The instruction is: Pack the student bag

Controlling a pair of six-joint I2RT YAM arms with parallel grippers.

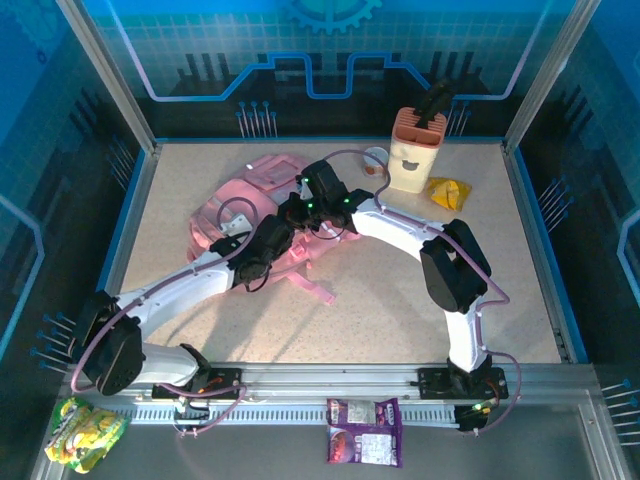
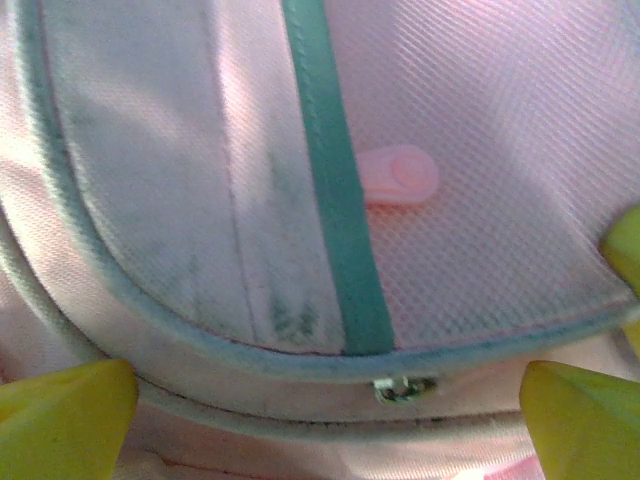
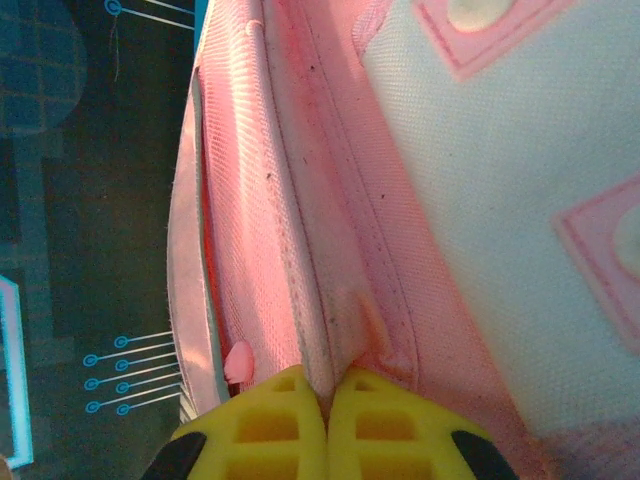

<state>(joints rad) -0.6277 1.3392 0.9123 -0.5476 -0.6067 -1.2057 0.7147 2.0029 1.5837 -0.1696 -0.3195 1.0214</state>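
Top camera looks down; both wrist cameras sit close on the student bag (image 1: 262,175).

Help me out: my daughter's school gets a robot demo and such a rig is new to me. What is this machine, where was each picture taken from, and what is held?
Two robot arms, the left arm and the right arm, are bolted to the near edge of a table. The wide picture comes from a fixed camera above and behind them. The two close-ups come from cameras on the wrists; the yellow shapes are each arm's own fingers. On the table lie a pink backpack, an orange-topped cream holder and a yellow packet. On the front ledge sit a yellow-green snack bag and a purple packet. The left gripper is open over the backpack, holding nothing. The right gripper is shut and seems to pinch a fold of the backpack.
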